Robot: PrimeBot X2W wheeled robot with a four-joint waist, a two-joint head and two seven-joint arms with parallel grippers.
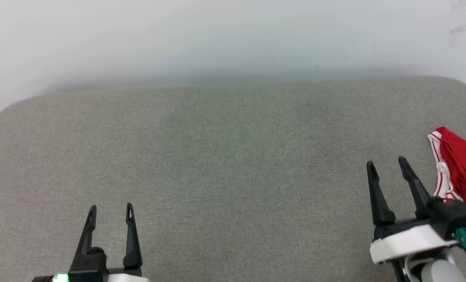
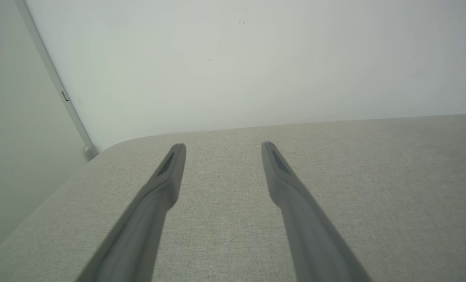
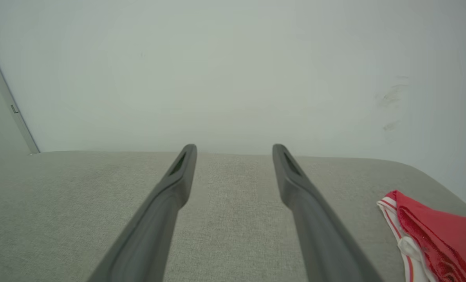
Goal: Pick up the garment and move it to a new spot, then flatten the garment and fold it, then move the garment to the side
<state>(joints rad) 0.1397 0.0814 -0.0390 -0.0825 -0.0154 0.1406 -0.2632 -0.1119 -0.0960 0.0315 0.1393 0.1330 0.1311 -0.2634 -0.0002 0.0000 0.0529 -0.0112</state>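
Observation:
The garment (image 1: 462,166), red with white, red-striped trim, lies bunched at the right edge of the grey fabric surface (image 1: 225,164), partly cut off by the frame. In the right wrist view the garment (image 3: 440,239) sits at the lower right. My right gripper (image 1: 387,163) is open just left of the garment, apart from it, with nothing between its fingers. At the lower left my left gripper (image 1: 111,208) stands open and empty over bare fabric. Both wrist views look along spread fingers: the left gripper (image 2: 223,147) and the right gripper (image 3: 234,148).
A pale wall (image 1: 233,35) runs right behind the padded surface, whose back corners are rounded. A vertical wall trim strip (image 2: 56,84) shows near the back left corner. The wide middle of the surface lies between the two grippers.

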